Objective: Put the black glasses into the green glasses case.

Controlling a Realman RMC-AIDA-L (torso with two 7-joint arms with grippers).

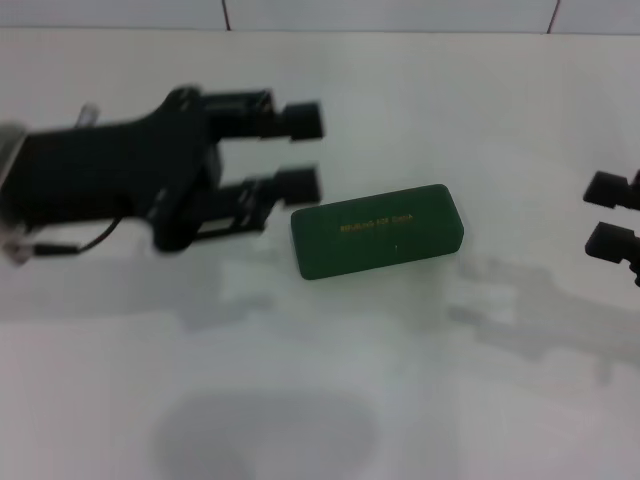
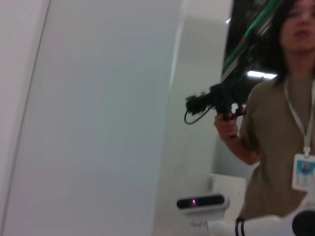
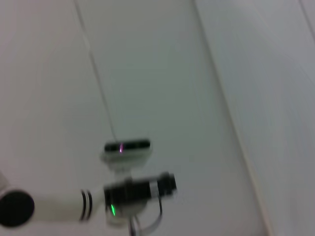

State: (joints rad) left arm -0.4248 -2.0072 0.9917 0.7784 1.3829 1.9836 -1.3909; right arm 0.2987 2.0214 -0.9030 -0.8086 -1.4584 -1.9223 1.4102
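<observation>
Checking progress | green glasses case (image 1: 379,230) lies closed on desk (image 1: 400,380), black glasses unseen | left gripper (image 1: 300,152) spread beside it, right gripper (image 1: 612,214) spread, empty | you may be finished.

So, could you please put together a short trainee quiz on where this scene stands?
1. True or false: the green glasses case lies shut on the white table.
2. Which claw is nearer the case? A) left claw B) right claw
3. Fill in: the black glasses are ___ in the head view.

Key: 1 true. 2 A; its open fingers point at the case's end, while the right claw sits at the table's far right edge. 3 nowhere visible.
</observation>
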